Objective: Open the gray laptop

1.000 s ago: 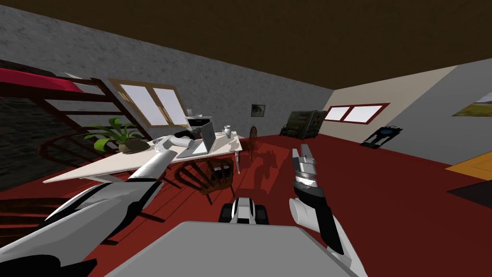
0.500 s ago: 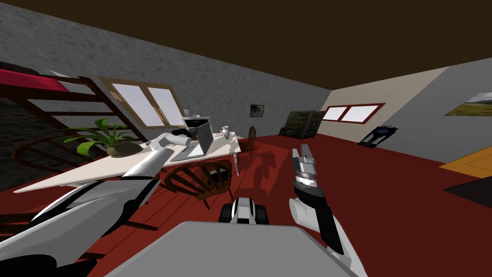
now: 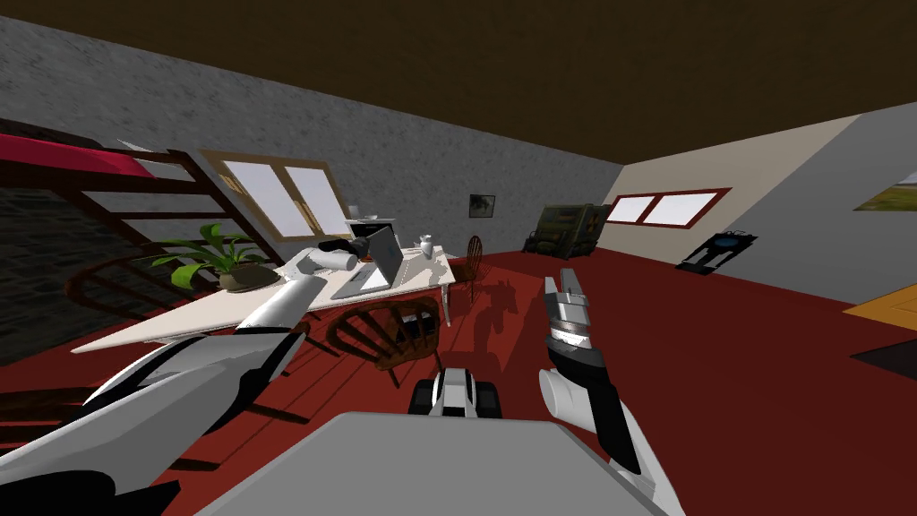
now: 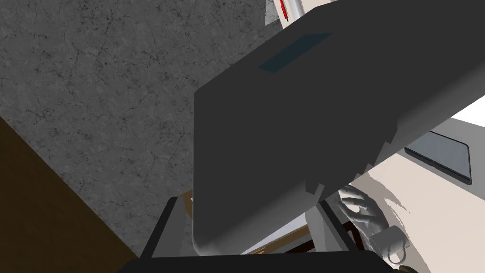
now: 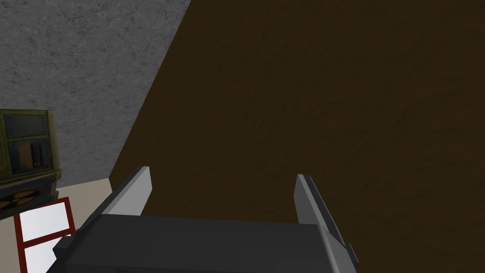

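The gray laptop [image 3: 381, 260] sits on the white worktop [image 3: 224, 305], its lid [image 4: 284, 118] part way up. The left gripper [image 4: 247, 204] is at the lid's edge. Its jaws are wide, with the lid's corner between them. The right gripper [image 3: 566, 291] is held up well away from it, jaws wide too.

Table [image 3: 206, 309]: laptop [image 3: 381, 260], plant [image 3: 215, 255], perhaps vase [image 3: 426, 243]

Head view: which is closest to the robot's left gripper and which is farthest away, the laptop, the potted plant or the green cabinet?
1. Laptop: right at the left gripper, with its lid between the fingers.
2. Potted plant: on the same table, further along to the left.
3. Green cabinet: against the far wall, off to the right.
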### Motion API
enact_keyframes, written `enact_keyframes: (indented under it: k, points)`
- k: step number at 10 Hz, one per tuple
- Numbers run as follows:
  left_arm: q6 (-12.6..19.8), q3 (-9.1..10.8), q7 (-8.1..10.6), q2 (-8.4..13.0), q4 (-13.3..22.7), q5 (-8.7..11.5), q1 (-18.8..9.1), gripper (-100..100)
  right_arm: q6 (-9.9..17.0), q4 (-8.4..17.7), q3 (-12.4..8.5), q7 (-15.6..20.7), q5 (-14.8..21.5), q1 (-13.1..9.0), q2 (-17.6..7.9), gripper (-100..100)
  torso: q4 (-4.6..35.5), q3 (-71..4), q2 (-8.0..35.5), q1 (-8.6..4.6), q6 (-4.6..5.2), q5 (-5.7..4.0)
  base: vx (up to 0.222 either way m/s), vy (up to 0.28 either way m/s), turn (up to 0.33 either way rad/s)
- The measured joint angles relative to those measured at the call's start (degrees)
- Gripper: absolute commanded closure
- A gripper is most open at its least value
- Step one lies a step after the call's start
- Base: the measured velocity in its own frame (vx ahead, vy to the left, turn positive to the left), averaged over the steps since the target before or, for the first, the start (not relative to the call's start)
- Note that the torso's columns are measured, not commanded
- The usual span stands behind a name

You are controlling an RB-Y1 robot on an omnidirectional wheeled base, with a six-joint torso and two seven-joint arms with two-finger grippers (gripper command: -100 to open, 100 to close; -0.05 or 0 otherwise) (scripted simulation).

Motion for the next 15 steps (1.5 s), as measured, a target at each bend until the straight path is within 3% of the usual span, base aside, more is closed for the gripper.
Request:
enact_keyframes:
  k: [4, 5, 7, 12, 15]
  points:
    - [-1.15, 2.88, 3.92, -3.05, 2.30, 4.30, -0.94, 100, 0.00, 0.00, 0.00, 0.00, 0.00, 0.01, 0.00, 0, 0.00, -0.18, -0.23, -0.40, 0.03, -0.33, -0.051, 0.146, 0.024]
    - [-1.16, 2.92, 4.08, -3.11, 2.48, 4.42, -0.90, 100, 0.00, 0.00, 0.01, 0.00, 0.00, 0.01, 0.01, 0, 0.09, -0.15, -0.19, -0.79, 0.05, -0.51, -0.021, 0.100, 0.059]
    - [-3.27, 3.71, 5.29, -5.72, 4.72, 5.65, -1.11, 100, 0.00, -0.01, 0.00, 0.00, 0.00, 0.01, 0.00, 0, 0.13, -0.04, -0.04, -0.44, 0.08, -0.42, -0.023, 0.176, 0.014]
    - [-7.06, 6.60, 9.02, -11.12, 5.49, 9.00, 1.22, 100, 0.00, 0.00, 0.01, 0.00, 0.00, 0.00, 0.01, 0, 0.25, 0.07, 0.15, -0.60, -0.03, -0.51, -0.035, 0.130, 0.022]
    - [-9.14, 7.36, 10.22, -13.11, 7.20, 10.87, 1.44, 100, 0.00, 0.00, 0.01, 0.00, 0.00, 0.01, 0.02, 0, 0.23, 0.01, 0.06, -0.73, -0.03, -0.55, -0.022, 0.103, 0.003]
